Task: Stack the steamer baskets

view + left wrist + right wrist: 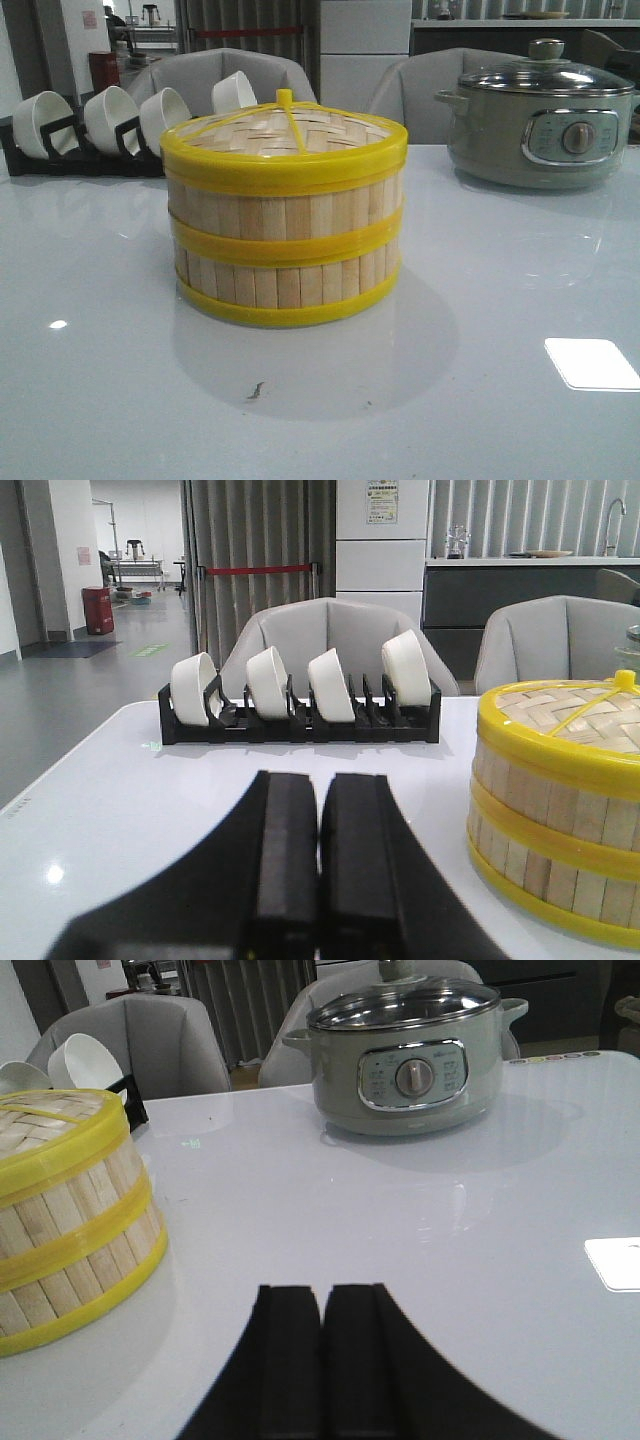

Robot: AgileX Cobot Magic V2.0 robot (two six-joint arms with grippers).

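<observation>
Stack looks done: 2 steamer baskets with lid sit mid-table. Left gripper and right gripper both pressed together, empty, apart from the stack. Next move: likely none.

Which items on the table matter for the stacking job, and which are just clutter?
Job items:
- steamer baskets, two tiers already stacked
- woven lid on top

Not part of it:
- grey electric pot, back right
- white bowls in the black rack, back left

Both end effectors are shut, holding nothing.
</observation>
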